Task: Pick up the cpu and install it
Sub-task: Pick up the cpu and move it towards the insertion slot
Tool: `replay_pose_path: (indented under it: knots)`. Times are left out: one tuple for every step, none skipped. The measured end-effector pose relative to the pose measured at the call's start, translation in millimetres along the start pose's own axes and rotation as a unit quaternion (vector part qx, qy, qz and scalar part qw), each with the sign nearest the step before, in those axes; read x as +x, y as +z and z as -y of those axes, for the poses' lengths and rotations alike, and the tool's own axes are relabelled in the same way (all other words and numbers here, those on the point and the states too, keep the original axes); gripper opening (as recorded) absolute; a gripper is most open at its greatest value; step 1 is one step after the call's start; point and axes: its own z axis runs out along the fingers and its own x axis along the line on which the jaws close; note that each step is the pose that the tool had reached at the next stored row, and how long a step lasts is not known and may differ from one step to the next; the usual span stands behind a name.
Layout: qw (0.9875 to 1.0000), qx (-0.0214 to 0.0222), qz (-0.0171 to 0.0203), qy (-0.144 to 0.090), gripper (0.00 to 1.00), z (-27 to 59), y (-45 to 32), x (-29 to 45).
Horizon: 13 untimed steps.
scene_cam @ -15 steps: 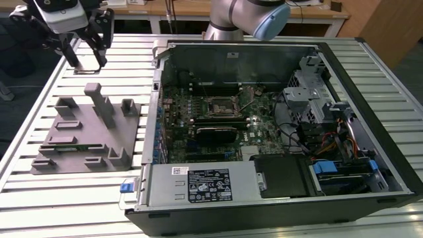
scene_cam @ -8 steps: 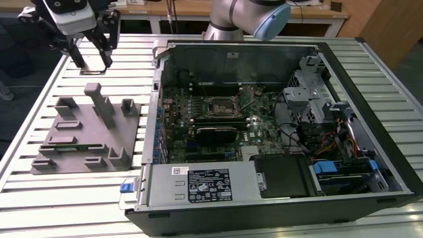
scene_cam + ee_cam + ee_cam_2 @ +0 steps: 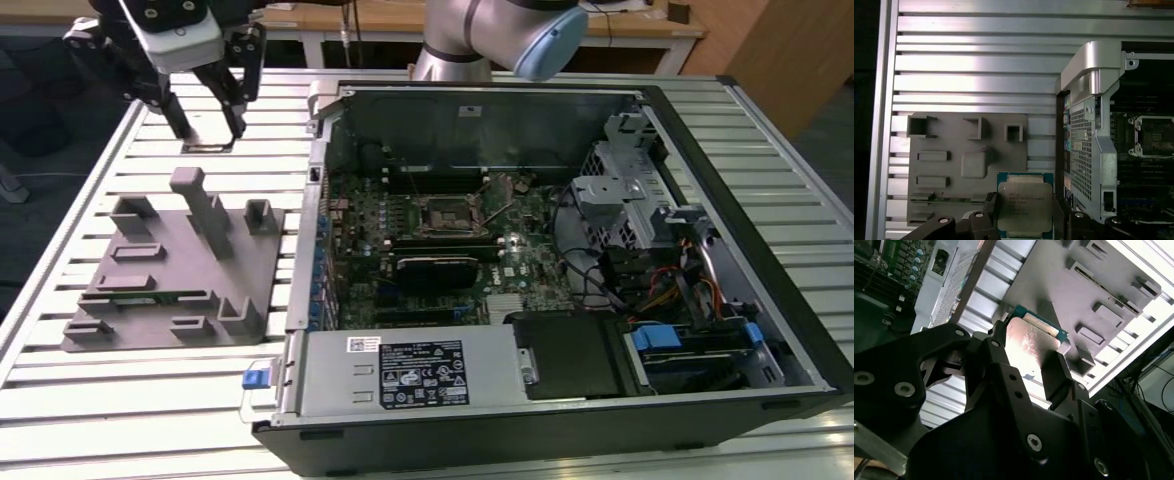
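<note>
The cpu [image 3: 1025, 206], a small square chip with a pale metal top and green edge, sits between my gripper's [image 3: 1026, 212] two black fingers. Those fingers press on its opposite edges, so the gripper is shut on it. In the second wrist view the cpu [image 3: 1030, 340] shows between the same fingers [image 3: 1054, 371]. In the exterior view the gripper [image 3: 207, 135] hangs near the table's far corner, at that view's left, with the cpu [image 3: 207, 146] at its tips. It is just beyond the grey tray [image 3: 160, 275]. The black-framed socket [image 3: 445, 212] lies in the motherboard inside the open case.
The open computer case [image 3: 561, 260] fills the exterior view's right, with its metal side wall [image 3: 1089, 150] beside the gripper. The grey moulded tray [image 3: 999, 160] has raised blocks and slots. Slatted aluminium table [image 3: 134, 400] surrounds both. The arm's base [image 3: 467, 40] stands behind the case.
</note>
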Motion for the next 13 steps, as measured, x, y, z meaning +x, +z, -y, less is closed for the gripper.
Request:
replay_pose_path:
  knots:
    - [1.0, 0.0, 0.0, 0.0, 0.53, 0.0, 0.3, -2.4]
    - [1.0, 0.0, 0.0, 0.0, 0.53, -0.1, 0.6, -4.7]
    - [1.0, -0.0001, 0.0001, 0.0, 0.53, -0.1, 1.0, -7.1]
    - [1.0, 0.0, 0.0001, 0.0, 0.53, -0.1, 1.2, -9.9]
    - [1.0, 0.0, 0.0, 0.0, 0.53, -0.1, 1.5, -12.6]
    - [1.0, 0.0, 0.0, 0.0, 0.53, -0.2, 1.7, -15.2]
    - [1.0, 0.0, 0.0, 0.0, 0.53, -0.2, 2.0, -18.0]
    - [1.0, 0.0, 0.0, 0.0, 0.53, -0.2, 2.2, -20.5]
    - [1.0, 0.0, 0.0, 0.0, 0.53, -0.2, 2.5, -23.0]
    - [1.0, 0.0, 0.0, 0.0, 0.53, -0.2, 2.8, -25.5]
    - [1.0, -0.0001, 0.0001, 0.0, 0.53, -0.2, 3.1, -27.7]
    - [1.0, 0.0, 0.0001, 0.0, 0.53, -0.2, 3.3, -30.0]
    - [1.0, 0.0, 0.0, 0.0, 0.53, -0.2, 3.5, -32.1]
